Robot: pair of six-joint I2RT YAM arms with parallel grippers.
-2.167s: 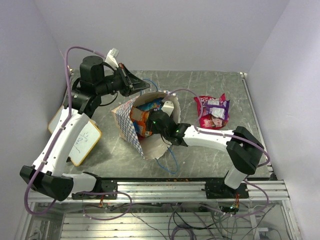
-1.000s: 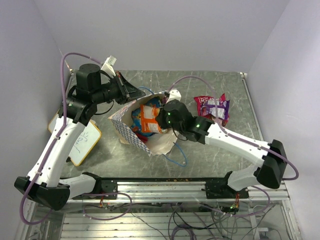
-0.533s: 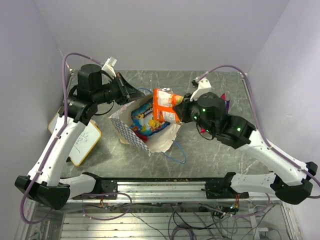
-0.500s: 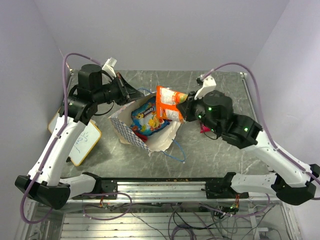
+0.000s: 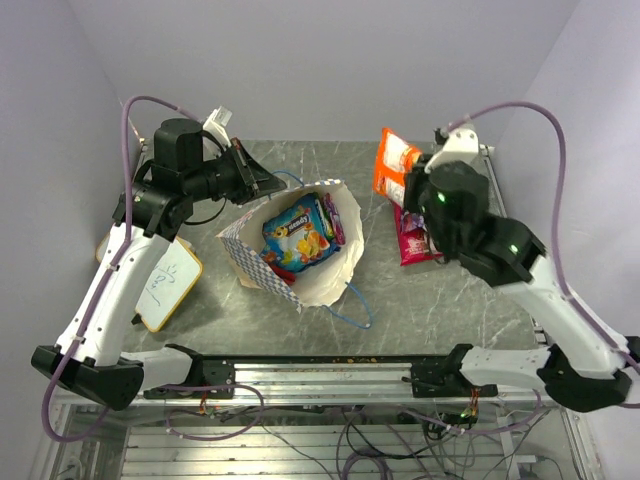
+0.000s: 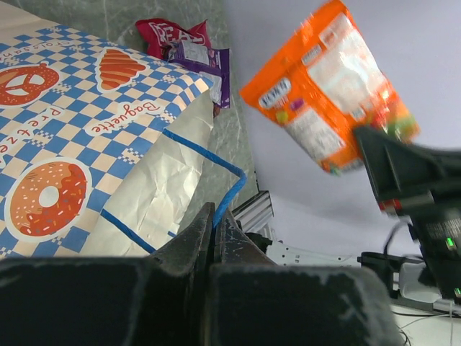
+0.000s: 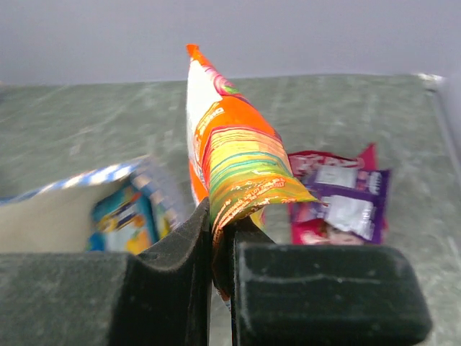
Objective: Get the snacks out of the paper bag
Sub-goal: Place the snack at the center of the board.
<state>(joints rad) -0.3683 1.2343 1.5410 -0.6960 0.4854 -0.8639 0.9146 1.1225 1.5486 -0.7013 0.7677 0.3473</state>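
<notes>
Right gripper (image 7: pixel 220 232), jaws clamped on the lower edge of a glossy orange foil snack packet (image 5: pixel 393 165), held in the air near a magenta-and-purple foil packet (image 5: pixel 415 240). Left gripper (image 6: pixel 214 216), jaws pinched shut on the thin blue cord handle (image 6: pixel 209 154) of the cream checkered paper bag (image 5: pixel 255 260). The bag stands open, with a blue foil packet (image 5: pixel 298 232) inside.

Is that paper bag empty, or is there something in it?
Not empty. The paper bag is open, and the overhead view shows a blue snack packet plus at least one more inside.
</notes>
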